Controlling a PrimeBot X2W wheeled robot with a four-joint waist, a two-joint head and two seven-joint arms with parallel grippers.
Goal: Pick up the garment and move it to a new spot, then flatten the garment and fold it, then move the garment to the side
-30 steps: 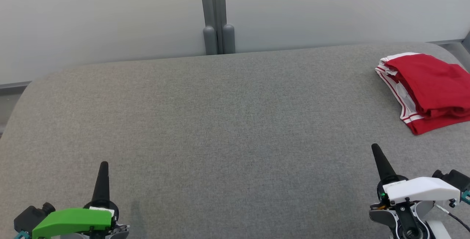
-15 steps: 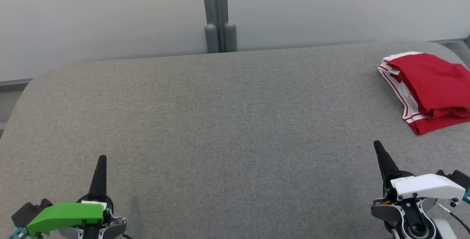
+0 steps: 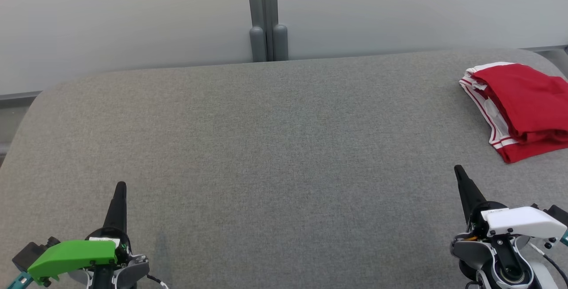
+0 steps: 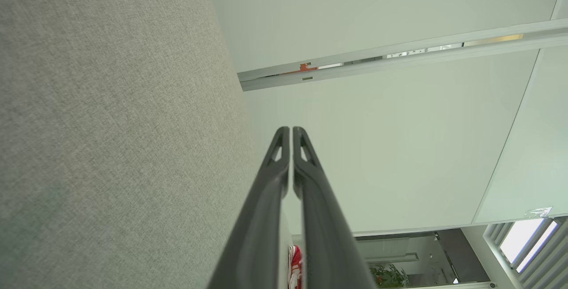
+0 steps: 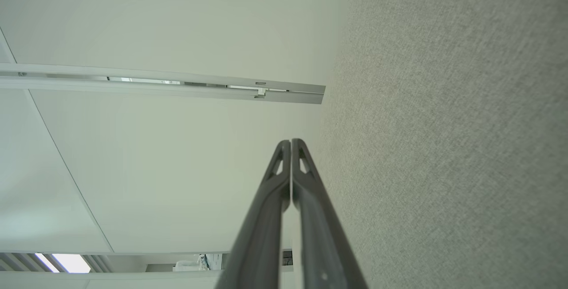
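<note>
The garment, red with white striped trim, lies folded at the far right of the grey fabric surface; a red sliver of the garment shows between the fingers in the left wrist view. My left gripper hovers at the lower left, fingers pressed together and empty. My right gripper is at the lower right, a short way in front of the garment, also shut and empty. Each wrist view shows its own gripper's fingertips touching, left gripper and right gripper.
A pale wall with a grey vertical post runs behind the surface. The surface's rounded corners fall away at far left and far right.
Both grippers have barely moved, and the view has shifted a little; the garment lies as before.
</note>
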